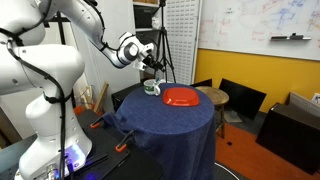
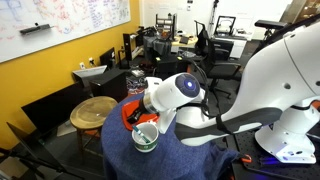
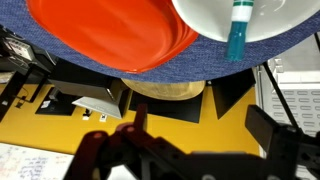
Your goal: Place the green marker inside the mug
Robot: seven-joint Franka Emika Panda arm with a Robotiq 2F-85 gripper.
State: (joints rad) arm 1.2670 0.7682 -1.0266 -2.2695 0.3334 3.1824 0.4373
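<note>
Leftward in the wrist view lay the red dish (image 3: 100, 35). Just right of it, the mug (image 3: 270, 20) held the green marker (image 3: 238, 30), whose end leaned out past the rim. Both stood on the blue-clothed table (image 1: 170, 125). The gripper (image 3: 195, 115) hung above, fingers spread wide, gripping nothing.
</note>
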